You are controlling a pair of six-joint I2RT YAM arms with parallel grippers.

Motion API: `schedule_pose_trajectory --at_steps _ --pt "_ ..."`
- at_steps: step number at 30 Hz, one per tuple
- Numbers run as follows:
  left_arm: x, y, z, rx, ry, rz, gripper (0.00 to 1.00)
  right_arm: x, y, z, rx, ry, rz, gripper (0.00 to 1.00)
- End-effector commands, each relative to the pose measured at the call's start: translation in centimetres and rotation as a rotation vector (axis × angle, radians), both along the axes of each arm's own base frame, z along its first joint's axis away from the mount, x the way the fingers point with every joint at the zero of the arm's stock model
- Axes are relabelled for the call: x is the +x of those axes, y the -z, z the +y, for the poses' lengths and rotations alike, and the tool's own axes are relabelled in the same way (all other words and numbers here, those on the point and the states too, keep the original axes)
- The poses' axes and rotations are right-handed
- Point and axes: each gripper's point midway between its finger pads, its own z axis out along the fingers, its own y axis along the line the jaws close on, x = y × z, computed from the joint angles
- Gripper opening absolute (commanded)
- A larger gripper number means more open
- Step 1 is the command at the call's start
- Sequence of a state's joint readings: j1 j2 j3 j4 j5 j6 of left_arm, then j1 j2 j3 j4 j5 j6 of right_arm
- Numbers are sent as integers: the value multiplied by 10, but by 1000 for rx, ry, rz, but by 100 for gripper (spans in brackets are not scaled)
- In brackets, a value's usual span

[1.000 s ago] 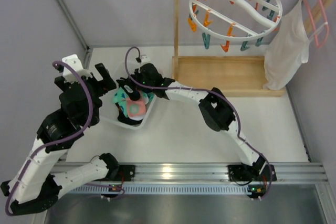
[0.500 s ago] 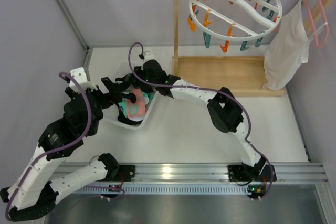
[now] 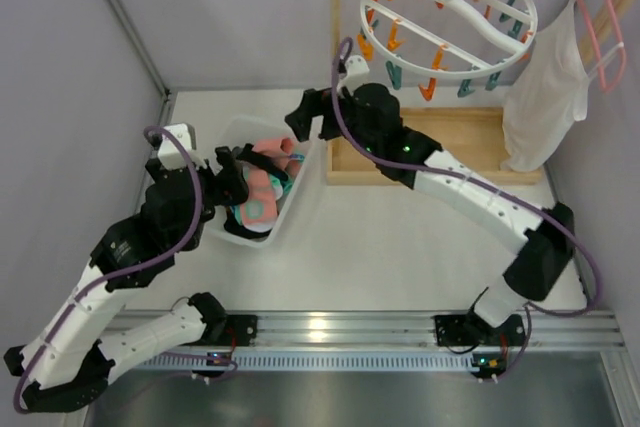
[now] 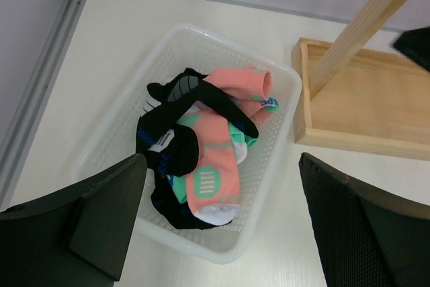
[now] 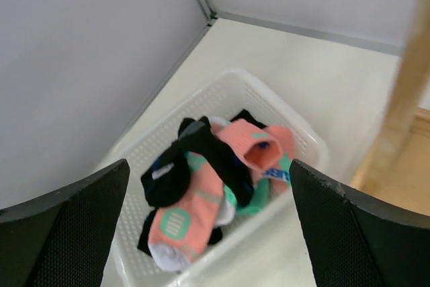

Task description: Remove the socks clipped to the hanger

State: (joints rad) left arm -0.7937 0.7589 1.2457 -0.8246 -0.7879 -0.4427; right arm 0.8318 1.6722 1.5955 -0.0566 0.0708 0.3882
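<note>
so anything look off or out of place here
Nothing stands out. The socks lie heaped inside the white basket, with none spilled onto the table. The hanger hangs from its rod with no sock left on it.
</note>
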Motion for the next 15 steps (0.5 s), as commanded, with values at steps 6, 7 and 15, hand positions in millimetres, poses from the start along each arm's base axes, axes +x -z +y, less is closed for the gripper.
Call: schedule_pose_trajectory --at_steps 6,7,15 --pt "19 39 -52 92 168 156 99 -71 -15 -182 -173 325 4 99" --pt "20 43 -55 118 187 171 98 -82 -29 -214 -174 405 -24 100" --pt "43 58 -36 50 150 262 99 -148 -1 -335 -444 568 56 99"
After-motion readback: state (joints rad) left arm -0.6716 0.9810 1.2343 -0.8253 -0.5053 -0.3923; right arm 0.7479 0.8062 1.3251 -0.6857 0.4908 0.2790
